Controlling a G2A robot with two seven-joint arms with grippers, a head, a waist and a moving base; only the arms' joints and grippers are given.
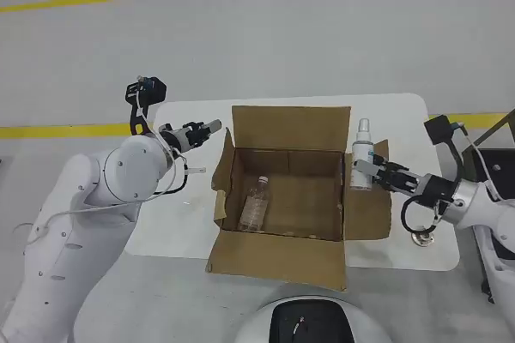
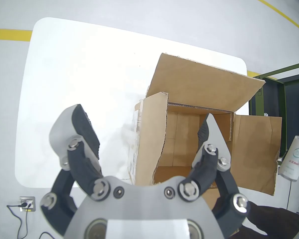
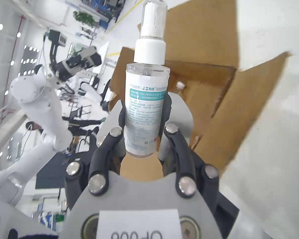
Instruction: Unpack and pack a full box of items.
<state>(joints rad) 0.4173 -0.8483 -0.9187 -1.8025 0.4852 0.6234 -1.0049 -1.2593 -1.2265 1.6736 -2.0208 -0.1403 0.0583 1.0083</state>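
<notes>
Over the box's right-hand flap, toward the worktop's [image 1: 395,107] right edge, a spray bottle [image 1: 362,154] [image 3: 145,100] — white label, white pump, clear cap — is clamped at its body by the right gripper [image 1: 369,170] [image 3: 144,111]. The open cardboard box [image 1: 283,124] is set at the worktop's middle; a clear plastic bottle [image 1: 255,204] is seen lying inside, by its left wall. The left gripper [image 1: 213,127] [image 2: 144,114] is held spread and empty beside the box's left flap.

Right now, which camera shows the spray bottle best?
The right wrist view: the spray bottle shows whole, cap to base, clamped in the right hand. The top view shows it small beside the box; the left wrist view catches part of it.
</notes>
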